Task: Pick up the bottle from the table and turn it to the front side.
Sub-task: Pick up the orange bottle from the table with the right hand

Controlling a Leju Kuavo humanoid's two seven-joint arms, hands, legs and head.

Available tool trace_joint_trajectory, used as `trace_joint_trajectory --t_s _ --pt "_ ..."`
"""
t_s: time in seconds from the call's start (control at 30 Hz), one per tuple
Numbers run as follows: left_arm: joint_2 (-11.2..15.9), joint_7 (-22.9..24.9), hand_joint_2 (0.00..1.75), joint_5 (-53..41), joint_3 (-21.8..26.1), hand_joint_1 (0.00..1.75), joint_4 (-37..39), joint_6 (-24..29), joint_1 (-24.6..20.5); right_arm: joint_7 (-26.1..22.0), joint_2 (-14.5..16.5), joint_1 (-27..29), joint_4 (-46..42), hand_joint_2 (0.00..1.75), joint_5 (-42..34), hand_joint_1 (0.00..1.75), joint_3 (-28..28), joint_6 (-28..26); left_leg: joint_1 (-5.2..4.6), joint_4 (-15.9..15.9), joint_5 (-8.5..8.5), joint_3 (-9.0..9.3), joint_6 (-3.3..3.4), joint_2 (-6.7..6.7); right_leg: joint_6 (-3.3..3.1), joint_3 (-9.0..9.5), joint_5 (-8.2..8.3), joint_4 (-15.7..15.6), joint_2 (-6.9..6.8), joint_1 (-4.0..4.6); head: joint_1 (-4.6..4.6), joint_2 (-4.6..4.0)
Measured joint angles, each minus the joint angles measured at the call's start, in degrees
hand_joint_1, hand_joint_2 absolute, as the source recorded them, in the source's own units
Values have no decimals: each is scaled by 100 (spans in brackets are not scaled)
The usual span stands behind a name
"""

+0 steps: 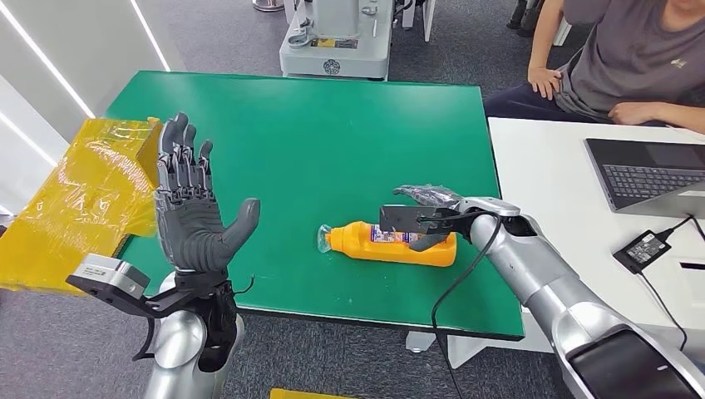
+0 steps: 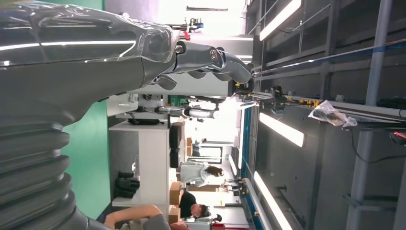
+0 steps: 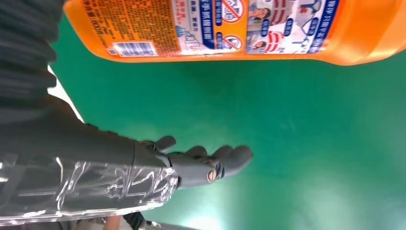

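Observation:
An orange bottle (image 1: 391,245) with a printed label lies on its side on the green table (image 1: 332,141), clear cap pointing left. My right hand (image 1: 428,218) hovers at the bottle's base end, fingers on its far side and the thumb over its near side. In the right wrist view the fingers (image 3: 210,165) stretch out above the green table (image 3: 287,120), with a gap between them and the bottle (image 3: 239,28); nothing is gripped. My left hand (image 1: 195,208) is raised at the table's front left edge, palm toward the camera, fingers spread and empty. The left wrist view shows that hand (image 2: 95,62) against the room.
A yellow wrapped box (image 1: 91,199) sits just left of the table beside my left hand. On the right stands a white table (image 1: 565,191) with a laptop (image 1: 648,170) and a power adapter (image 1: 647,247). A person (image 1: 632,58) sits at the back right. A machine base (image 1: 337,41) stands behind.

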Motion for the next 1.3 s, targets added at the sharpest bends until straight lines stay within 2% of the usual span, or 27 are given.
trace_joint_trajectory --t_s 0.23,0.47,0.9,1.23,1.27,1.3 --pt "2 -1 175 20 -3 0 2 -9 -5 -31 52 -4 142 175 -39 0 152 2 0 2 0 0 0 0 0 0 0 0 0 0 0 0" --pt "14 -26 175 44 -3 0 4 -56 -8 207 25 25 243 175 30 0 320 -57 0 2 -1 1 0 1 0 -3 0 -1 1 0 -1 0" --pt "37 -51 175 96 -19 0 57 -115 -88 634 -69 411 328 175 43 0 561 -462 1 2 -2 2 1 1 0 -2 0 -2 3 0 -1 0" --pt "37 -66 175 159 -60 0 214 -105 -207 652 -150 494 348 175 2 0 585 -529 1 3 -1 5 1 4 0 -1 0 -2 5 0 0 0" --pt "37 -67 175 162 -62 0 222 -105 -210 656 -154 495 348 175 -2 18 586 -538 1 3 -1 5 1 4 0 -1 0 -2 5 0 1 0" --pt "37 -71 175 168 -66 0 231 -105 -213 665 -157 501 348 175 -11 59 586 -567 1 3 -1 5 1 4 0 -1 0 -2 5 0 0 0"
